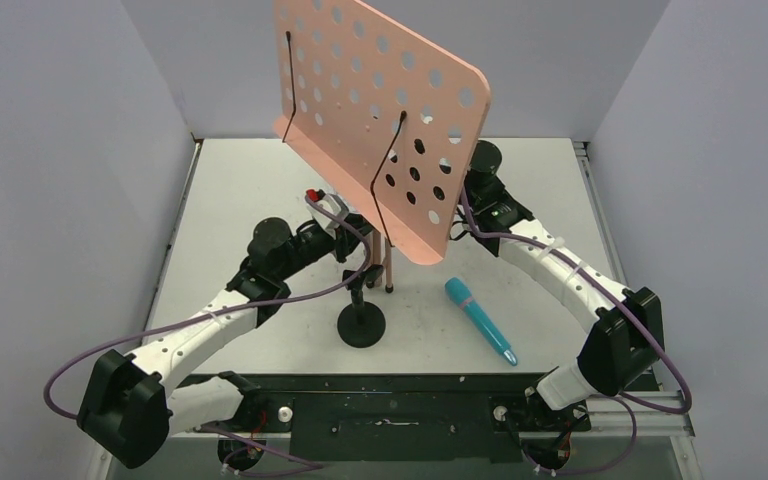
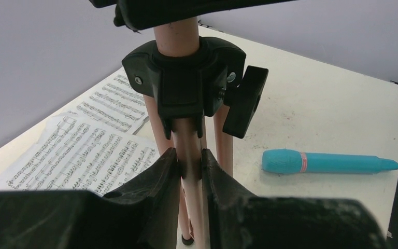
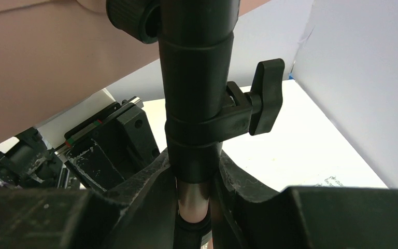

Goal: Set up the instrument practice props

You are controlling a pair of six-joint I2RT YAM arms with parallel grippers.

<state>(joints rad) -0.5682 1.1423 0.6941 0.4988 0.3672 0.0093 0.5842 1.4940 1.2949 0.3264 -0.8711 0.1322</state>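
Music stand (image 1: pixel 412 232), in left tool (image 2: pixel 190 167), right tool (image 3: pixel 194 182)

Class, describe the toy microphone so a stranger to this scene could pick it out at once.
Start at the big pink music stand in the middle of the white table. In front of it, to the right, a microphone lies flat on the tabletop. It is the only teal thing there, unlike the black round-based stand to its left.
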